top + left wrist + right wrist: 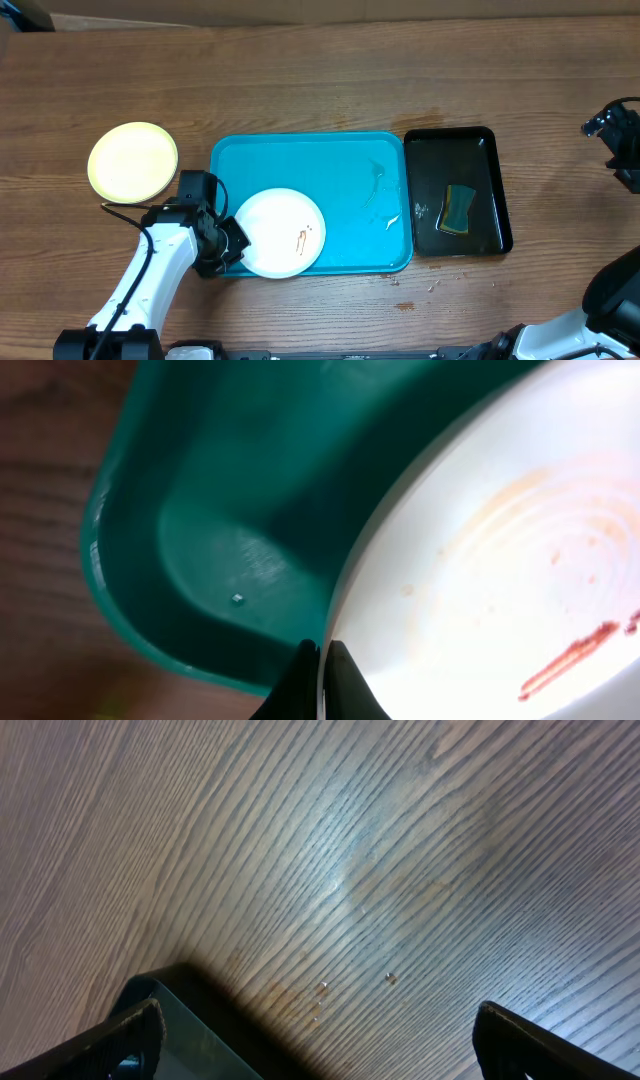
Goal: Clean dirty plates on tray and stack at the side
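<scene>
A white plate (283, 232) with a brown-red smear lies in the near-left corner of the cyan tray (350, 180). My left gripper (230, 245) is at that plate's left rim. In the left wrist view the white plate (500, 550) fills the right side over the tray (220, 510), and the left gripper (322, 652) is shut on its rim, one finger above and one below. A pale yellow-green plate (132, 160) rests on the table left of the tray. My right gripper (318, 1030) hangs open over bare wood at the far right, holding nothing.
A black tray (500, 180) stands right of the cyan tray with a green-yellow sponge (459, 208) in it. Its corner (170, 1020) shows in the right wrist view. Wet streaks lie on the cyan tray's right half, and small crumbs lie on the wood near the front.
</scene>
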`<state>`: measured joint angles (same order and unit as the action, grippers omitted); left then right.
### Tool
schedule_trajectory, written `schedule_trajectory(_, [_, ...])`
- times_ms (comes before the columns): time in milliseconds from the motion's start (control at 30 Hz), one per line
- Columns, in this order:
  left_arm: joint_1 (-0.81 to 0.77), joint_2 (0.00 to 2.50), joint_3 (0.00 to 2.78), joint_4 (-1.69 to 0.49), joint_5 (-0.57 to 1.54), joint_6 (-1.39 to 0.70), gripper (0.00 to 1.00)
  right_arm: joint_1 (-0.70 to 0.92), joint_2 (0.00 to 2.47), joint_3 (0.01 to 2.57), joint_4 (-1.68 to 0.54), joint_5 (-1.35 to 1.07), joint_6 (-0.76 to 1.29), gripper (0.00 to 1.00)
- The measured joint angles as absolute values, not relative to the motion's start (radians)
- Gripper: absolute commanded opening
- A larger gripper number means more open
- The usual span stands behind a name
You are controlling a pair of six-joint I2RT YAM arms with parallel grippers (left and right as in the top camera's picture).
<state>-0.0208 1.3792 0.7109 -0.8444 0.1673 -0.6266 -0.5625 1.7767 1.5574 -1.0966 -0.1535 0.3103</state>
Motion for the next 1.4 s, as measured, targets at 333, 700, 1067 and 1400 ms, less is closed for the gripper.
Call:
schedule_trajectory(333, [-0.125, 1.379, 0.709, -0.6, 0.171, -0.628, 0.06, -0.562, 1.777, 1.558, -1.096, -0.154, 0.31, 1.0])
schedule_trajectory(700, [-0.222, 1.384, 0.708, -0.464, 0.136, -0.636, 0.68, -0.562, 1.777, 1.558, -1.097, -0.154, 0.31, 1.0])
schedule_trajectory(1067, [-0.2, 1.446, 1.098, -0.716, 0.056, -0.31, 0.75, -0.562, 1.777, 1.558, -1.097, -0.154, 0.31, 1.0])
schedule_trajectory(1400, [-0.2, 1.771, 1.344, -0.926, 0.056, -0.119, 0.67, -0.562, 1.777, 1.558, -1.097, -0.154, 0.31, 1.0])
